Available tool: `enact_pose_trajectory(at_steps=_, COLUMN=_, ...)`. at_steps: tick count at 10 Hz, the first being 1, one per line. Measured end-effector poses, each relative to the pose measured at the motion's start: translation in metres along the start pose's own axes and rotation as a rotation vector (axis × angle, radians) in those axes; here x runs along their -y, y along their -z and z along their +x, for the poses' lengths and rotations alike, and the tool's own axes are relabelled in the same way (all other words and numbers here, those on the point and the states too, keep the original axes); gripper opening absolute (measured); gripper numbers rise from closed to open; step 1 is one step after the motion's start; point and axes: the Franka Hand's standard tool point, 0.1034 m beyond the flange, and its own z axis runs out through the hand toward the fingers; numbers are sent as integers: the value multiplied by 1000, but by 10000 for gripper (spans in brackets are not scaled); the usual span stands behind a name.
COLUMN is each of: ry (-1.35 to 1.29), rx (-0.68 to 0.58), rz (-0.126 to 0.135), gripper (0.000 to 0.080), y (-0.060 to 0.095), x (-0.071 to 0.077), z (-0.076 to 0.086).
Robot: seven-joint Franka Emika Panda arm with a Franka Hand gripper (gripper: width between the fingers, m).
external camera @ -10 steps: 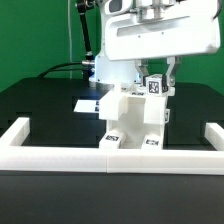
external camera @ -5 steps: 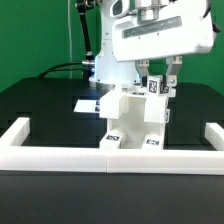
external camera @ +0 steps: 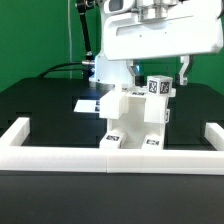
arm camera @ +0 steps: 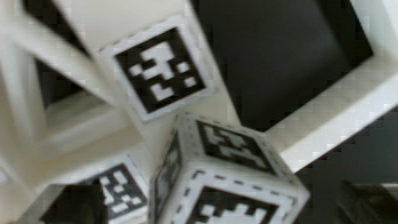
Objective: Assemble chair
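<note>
A partly built white chair [external camera: 135, 122] of chunky matte plastic pieces stands on a black table [external camera: 40, 105]. It is midway along the table edge nearest the exterior camera, and its base is pressed against the middle of a long low white barrier wall [external camera: 60, 158]. The wall runs along that edge and turns back at both ends toward the table's far side. Small black-and-white square tags show on the chair's lower front faces. Another tag shows on a small block that sits on top of the rest of the chair, on its side toward the exterior view's right. The glossy white robot arm [external camera: 160, 35] fills the top of the scene, directly above the chair. Its tool [external camera: 162, 72] is open. The two grey fingers [external camera: 183, 68] hang spread wide on either side of the small block, with a clear gap on each side, so nothing is held. A thin flat white marker board [external camera: 88, 104] lies on the table behind the chair, toward the exterior view's left. A green backdrop [external camera: 30, 40] stands beyond the table's far edge. The wrist view is a blurred close-up of the chair's white pieces, with several large marker tags [arm camera: 164, 68] seen at tilted angles against the dark table.
</note>
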Motion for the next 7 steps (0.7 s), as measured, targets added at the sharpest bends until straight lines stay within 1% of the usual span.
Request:
enact_pose_trajectory(at_steps=1, ry=138, rx=-3, rz=-4, gripper=647, y=0, x=1, z=0)
enact_pose_trajectory(at_steps=3, ry=356, rx=-4, rz=-3, gripper=648, y=2, x=1, z=1)
enact_pose_trajectory(at_steps=5, ry=514, rx=-8, rz=-4, gripper=648, y=1, x=1, z=0)
enact_pose_trajectory(at_steps=6, ry=651, rx=-8, rz=-7, gripper=648, y=1, x=1, z=0)
enact_pose_trajectory(at_steps=7, ry=692, rx=-8, rz=-11, gripper=648, y=1, x=1, z=0)
